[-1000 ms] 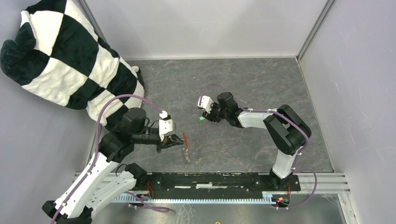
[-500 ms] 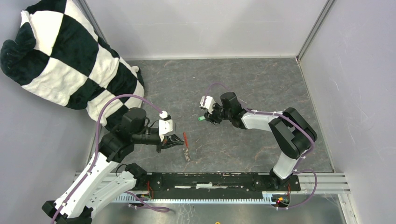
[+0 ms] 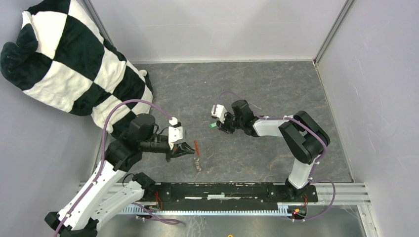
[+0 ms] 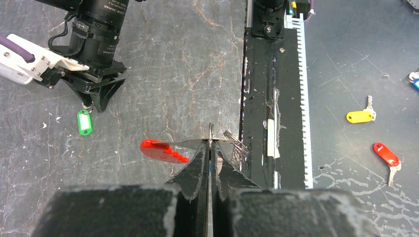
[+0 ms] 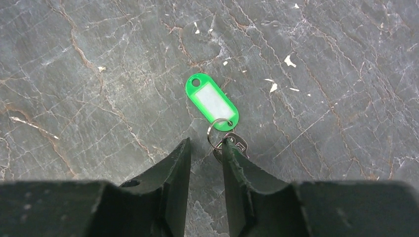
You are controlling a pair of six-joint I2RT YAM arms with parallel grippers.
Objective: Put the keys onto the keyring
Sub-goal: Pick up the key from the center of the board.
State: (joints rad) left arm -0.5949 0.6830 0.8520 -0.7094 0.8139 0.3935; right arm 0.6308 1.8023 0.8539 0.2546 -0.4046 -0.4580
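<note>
My left gripper (image 3: 190,150) (image 4: 211,144) is shut on the keyring's thin ring (image 4: 211,131), held on edge well above the grey floor. The keyring's red tag (image 4: 162,150) (image 3: 196,146) sticks out to one side and its chain clump (image 4: 237,146) (image 3: 198,165) hangs on the other. A key with a green tag (image 5: 212,101) (image 3: 212,125) (image 4: 85,122) lies flat on the floor. My right gripper (image 5: 206,144) (image 3: 218,124) stands low over it, open with a narrow gap. The right fingertip (image 5: 228,143) covers part of the key's silver blade (image 5: 239,146), and nothing is clamped.
A black-and-white checkered cushion (image 3: 64,64) fills the back left corner. The black base rail (image 3: 222,190) (image 4: 274,98) runs along the near edge. Beyond it, in the left wrist view, lie a yellow-tagged key (image 4: 360,116), a red-tagged key (image 4: 387,155) and a blue piece (image 4: 416,80) at the edge.
The right gripper's jaws have narrowed and it has shifted slightly over the green-tagged key. The left arm and the keyring have not moved.
</note>
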